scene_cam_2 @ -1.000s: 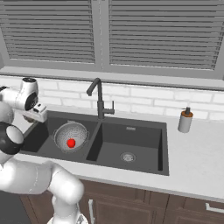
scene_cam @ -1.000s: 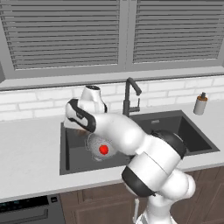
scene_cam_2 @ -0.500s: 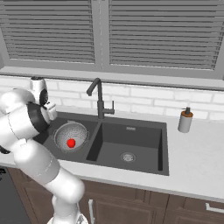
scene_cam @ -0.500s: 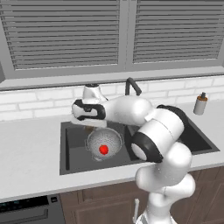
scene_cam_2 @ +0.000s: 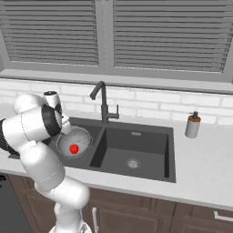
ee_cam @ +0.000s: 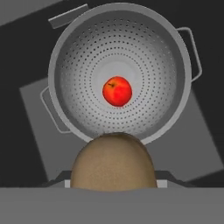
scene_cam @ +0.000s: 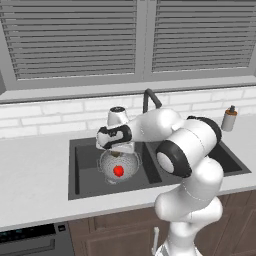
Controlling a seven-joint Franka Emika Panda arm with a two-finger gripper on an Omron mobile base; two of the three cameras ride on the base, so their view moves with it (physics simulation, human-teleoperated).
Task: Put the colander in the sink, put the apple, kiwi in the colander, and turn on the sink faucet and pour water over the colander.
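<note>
Hand view: the kiwi (ee_cam: 113,161) is held in the gripper (ee_cam: 113,183), and straight below it the colander (ee_cam: 120,72) is seen in the sink (ee_cam: 26,52), apple (ee_cam: 117,91) at its middle; the kiwi is judged slightly short of centre.

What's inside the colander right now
The apple lies alone at the middle of the colander, which stands in the sink. The kiwi is not in it yet: the pincer holds it above the near rim, covering part of that rim.
</note>
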